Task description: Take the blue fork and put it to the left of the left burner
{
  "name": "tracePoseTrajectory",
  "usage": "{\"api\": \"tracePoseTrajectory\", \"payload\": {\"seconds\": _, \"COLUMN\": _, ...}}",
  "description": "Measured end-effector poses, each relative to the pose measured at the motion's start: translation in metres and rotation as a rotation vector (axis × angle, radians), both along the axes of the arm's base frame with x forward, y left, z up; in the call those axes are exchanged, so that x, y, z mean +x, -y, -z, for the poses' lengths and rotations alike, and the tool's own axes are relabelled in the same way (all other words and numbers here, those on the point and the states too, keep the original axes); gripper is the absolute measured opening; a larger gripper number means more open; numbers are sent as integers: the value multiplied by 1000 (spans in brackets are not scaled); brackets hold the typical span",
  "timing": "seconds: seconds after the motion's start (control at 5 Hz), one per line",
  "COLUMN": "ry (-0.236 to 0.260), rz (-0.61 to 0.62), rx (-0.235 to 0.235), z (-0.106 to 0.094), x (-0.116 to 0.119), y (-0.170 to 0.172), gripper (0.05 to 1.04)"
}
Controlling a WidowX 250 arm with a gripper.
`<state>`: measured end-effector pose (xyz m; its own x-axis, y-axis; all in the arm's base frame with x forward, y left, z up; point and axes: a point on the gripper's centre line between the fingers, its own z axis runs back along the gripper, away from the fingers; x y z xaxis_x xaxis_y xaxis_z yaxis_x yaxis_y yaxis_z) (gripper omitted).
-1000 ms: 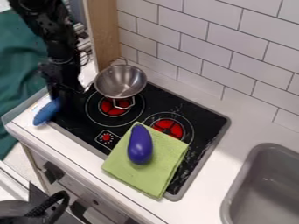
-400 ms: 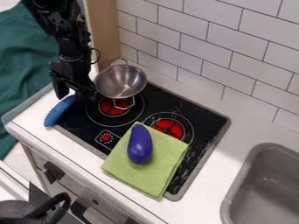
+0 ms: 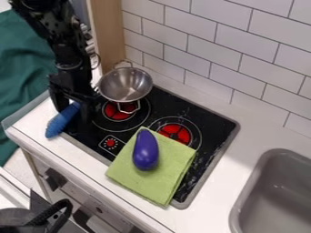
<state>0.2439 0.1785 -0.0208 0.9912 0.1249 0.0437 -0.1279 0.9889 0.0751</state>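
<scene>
A: Fork status?
B: Blue fork (image 3: 59, 124) lay left of the left burner (image 3: 114, 112), near end on the counter (image 3: 29, 123), far end by the stove (image 3: 157, 99). Couldn't make out tines.
A: Hand?
B: Hand (image 3: 72, 113) was at the fork's far end, fingers spread, one either side. Read that as not pinching.
A: So done?
B: Placement looked met, my call. Left: back the hand straight up, no dragging the fork. Metal pot (image 3: 126, 85) sat close, needed some margin.

white-tiled wall (image 3: 261, 59), grey grout | upright wooden panel (image 3: 107, 32) | dark green cloth (image 3: 24, 63), left | white counter (image 3: 218, 182)
</scene>
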Motion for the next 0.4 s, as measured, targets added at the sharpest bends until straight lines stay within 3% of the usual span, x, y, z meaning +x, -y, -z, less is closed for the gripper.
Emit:
{"api": "tracePoseTrajectory", "payload": {"seconds": 0.2, "ry": 32, "rz": -19, "rx": 28, "z": -25, "x": -8, "y": 5, "gripper": 1001}}
{"api": "tracePoseTrajectory", "payload": {"seconds": 0.4, "ry": 32, "rz": -5, "rx": 28, "z": -30, "x": -10, "y": 17, "gripper": 1001}}
